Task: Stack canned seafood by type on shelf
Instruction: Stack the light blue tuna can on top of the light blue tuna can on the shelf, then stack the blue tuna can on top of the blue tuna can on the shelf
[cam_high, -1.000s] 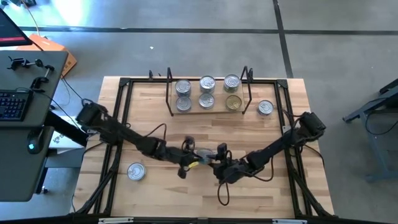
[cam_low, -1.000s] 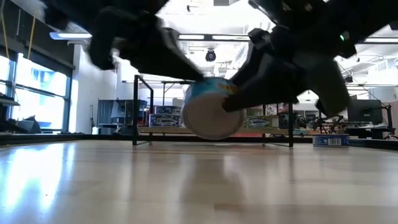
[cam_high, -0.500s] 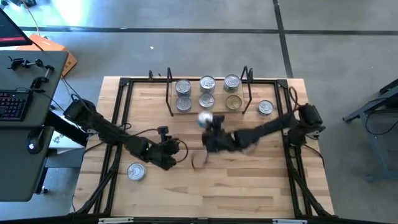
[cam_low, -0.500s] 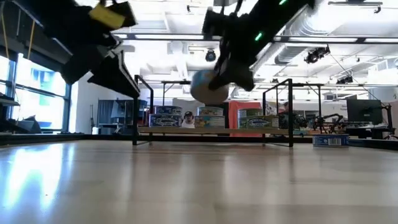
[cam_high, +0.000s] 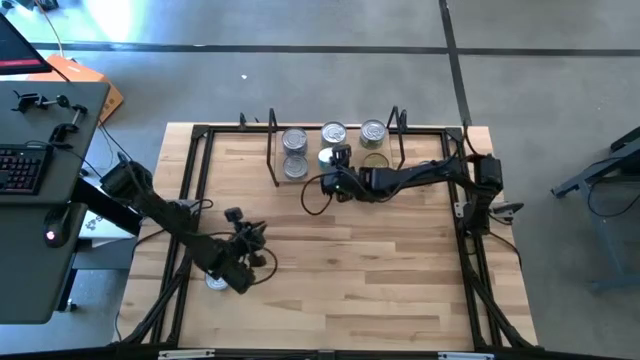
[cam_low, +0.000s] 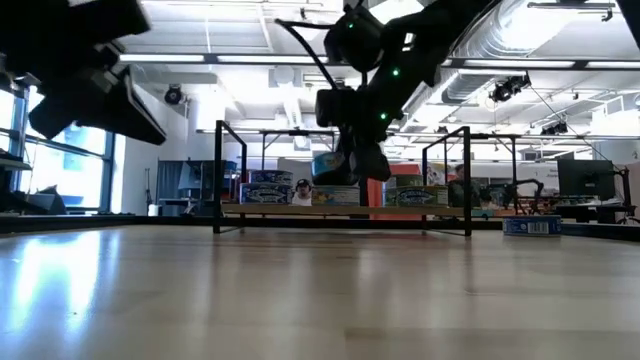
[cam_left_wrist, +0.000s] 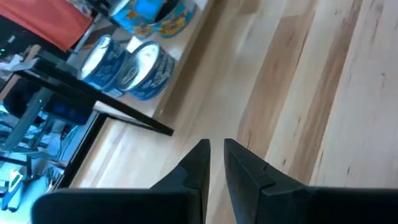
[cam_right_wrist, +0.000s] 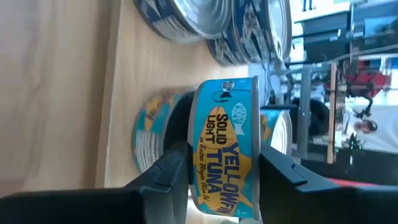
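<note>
Tuna tin (cam_right_wrist: 225, 148) now over shelf (cam_high: 310, 179)

- The shelf (cam_high: 335, 172) stands on the table (cam_high: 400, 290) along its far edge, about midway between the side edges.
- Tins (cam_high: 294, 141) stand on the shelf in a back row and a front row.
- The right gripper (cam_high: 336, 158) holds a tin (cam_right_wrist: 225, 148) above the middle of the shelf's front row, over another tin (cam_right_wrist: 149, 134).
- The left gripper (cam_high: 237, 268) hangs over the left-middle of the table, its wrist partly over a lone tin (cam_high: 214, 283) there.
</note>
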